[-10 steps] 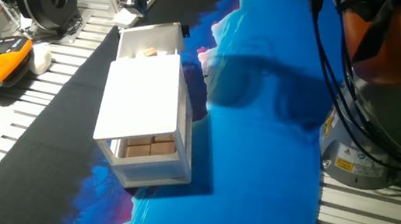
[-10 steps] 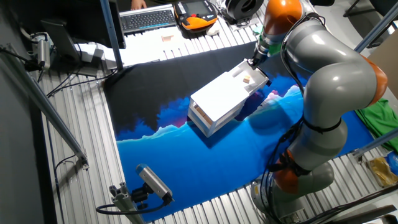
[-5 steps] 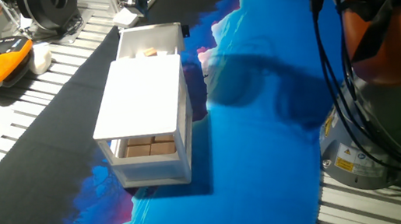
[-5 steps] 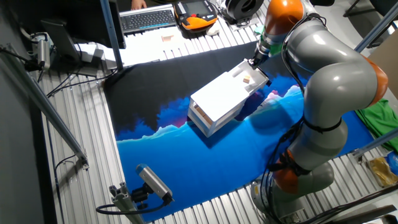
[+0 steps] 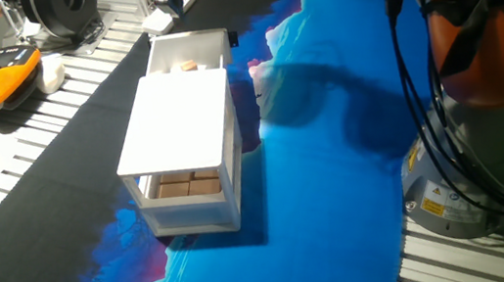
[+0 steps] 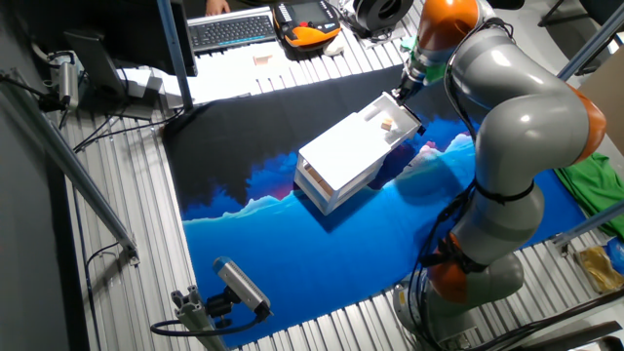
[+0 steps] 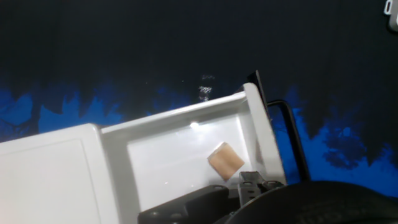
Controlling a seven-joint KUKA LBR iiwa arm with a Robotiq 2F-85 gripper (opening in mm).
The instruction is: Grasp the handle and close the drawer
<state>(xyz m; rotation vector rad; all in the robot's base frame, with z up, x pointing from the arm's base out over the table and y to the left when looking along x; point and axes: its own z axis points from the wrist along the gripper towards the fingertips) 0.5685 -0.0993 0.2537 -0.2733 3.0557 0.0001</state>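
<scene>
Fingers (image 7: 252, 182) just above open drawer (image 7: 186, 155), beside handle (image 7: 292, 140)

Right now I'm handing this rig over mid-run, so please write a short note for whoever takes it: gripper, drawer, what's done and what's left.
Gripper: at the drawer's far front end, beside the handle; it is shut, and not gripping the handle.
Drawer: the upper one of the white cabinet, pulled out, with one small tan block inside.
Done: the arm has reached the drawer front.
Left: grasp the black handle, then push the drawer fully in.
</scene>
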